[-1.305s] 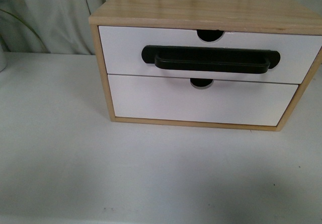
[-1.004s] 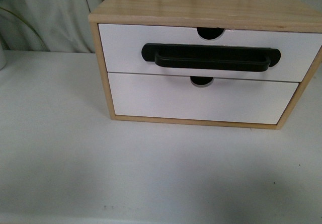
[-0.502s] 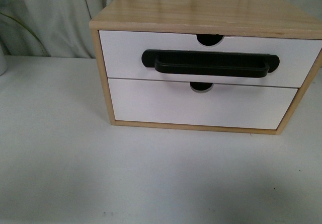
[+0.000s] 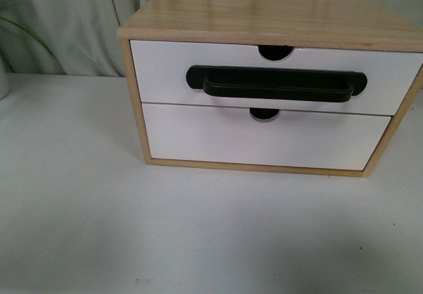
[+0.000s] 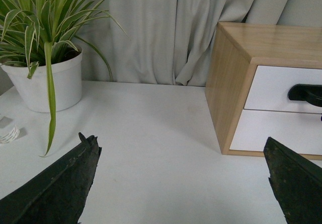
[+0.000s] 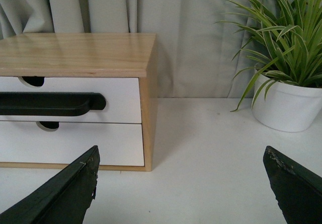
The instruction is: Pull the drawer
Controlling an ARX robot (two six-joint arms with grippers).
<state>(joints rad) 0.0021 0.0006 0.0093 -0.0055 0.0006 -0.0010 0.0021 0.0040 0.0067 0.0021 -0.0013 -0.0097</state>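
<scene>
Drawer (image 4: 165, 69): white front, black bar handle (image 4: 276, 82), semicircular top notch; flush in wooden cabinet (image 4: 264, 13); contents hidden; left gripper (image 5: 175, 139) and right gripper (image 6: 181, 151) spread, empty.

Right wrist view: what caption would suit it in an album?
Open right claw faces the closed drawer with black handle, potted plant nearby.
</scene>
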